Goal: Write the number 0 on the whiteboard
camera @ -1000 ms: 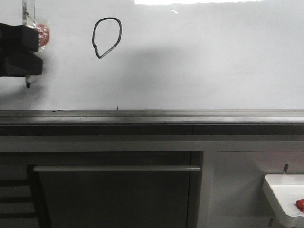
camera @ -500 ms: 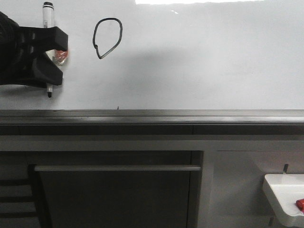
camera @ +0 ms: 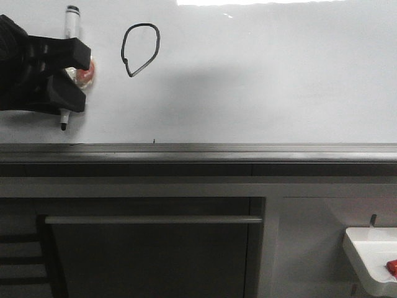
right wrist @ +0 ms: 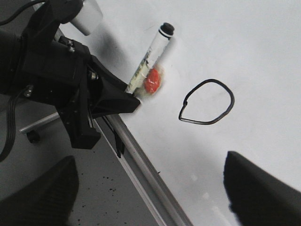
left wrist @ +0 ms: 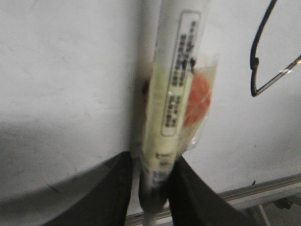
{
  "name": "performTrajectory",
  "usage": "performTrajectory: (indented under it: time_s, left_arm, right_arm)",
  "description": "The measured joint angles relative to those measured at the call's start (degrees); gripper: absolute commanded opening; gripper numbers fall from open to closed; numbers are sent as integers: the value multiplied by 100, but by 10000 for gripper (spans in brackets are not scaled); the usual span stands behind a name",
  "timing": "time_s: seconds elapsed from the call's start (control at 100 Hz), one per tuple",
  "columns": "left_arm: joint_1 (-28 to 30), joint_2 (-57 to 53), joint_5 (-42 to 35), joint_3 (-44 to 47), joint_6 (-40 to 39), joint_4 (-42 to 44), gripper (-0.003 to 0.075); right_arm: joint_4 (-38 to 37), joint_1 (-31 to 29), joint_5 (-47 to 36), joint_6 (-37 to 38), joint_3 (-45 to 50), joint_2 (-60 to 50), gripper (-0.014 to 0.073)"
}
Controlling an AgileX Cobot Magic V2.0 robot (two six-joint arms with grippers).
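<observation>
A thin black egg-shaped number 0 (camera: 141, 49) with a pointed lower-left corner is drawn on the whiteboard (camera: 267, 81); the loop also shows in the right wrist view, number 0 (right wrist: 207, 102), and partly in the left wrist view, number 0 (left wrist: 268, 56). My left gripper (camera: 69, 77) is shut on a white marker pen (camera: 69, 62) with an orange patch of wrapping, left of the 0, its dark tip (camera: 63, 127) pointing down. In the left wrist view the marker pen (left wrist: 174, 103) sits between the black fingers (left wrist: 113, 193). My right gripper (right wrist: 150, 188) is open and holds nothing, over the board's lower rail (right wrist: 141, 169).
A grey metal edge rail (camera: 198, 152) runs along the whiteboard's bottom. Below it is a dark cabinet with a long handle (camera: 152, 219). A small white tray (camera: 372, 257) with a red item (camera: 392, 267) sits at the lower right. A tiny black speck (camera: 154, 141) lies just above the rail.
The left gripper with the marker came in from the left edge toward the 0 over the last second, then dropped slightly. The drawn loop is unchanged.
</observation>
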Motion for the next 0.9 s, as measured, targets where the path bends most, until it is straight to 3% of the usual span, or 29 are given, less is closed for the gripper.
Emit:
performTrajectory:
  time_s: [0.46, 0.53, 0.62, 0.67, 0.79, 0.9]
  left_arm:
    - [35, -524, 160, 0, 0, 96, 327]
    - [35, -719, 218, 0, 0, 149, 327]
    - [35, -1012, 298, 0, 0, 193, 326]
    - [35, -1188, 336, 0, 0, 221, 325]
    - [35, -1678, 458, 0, 0, 338, 245]
    - [35, -2225, 467, 10, 0, 511, 48]
  right_arm:
    - [0, 0, 178, 0, 0, -12, 558]
    - [-44, 0, 216, 0, 0, -67, 524]
    - [-108, -29, 230, 0, 0, -206, 395]
    - [-108, -68, 262, 0, 0, -315, 282]
    - [-130, -369, 342, 0, 52, -648, -74]
    - [-143, -669, 339, 0, 345, -1088, -55]
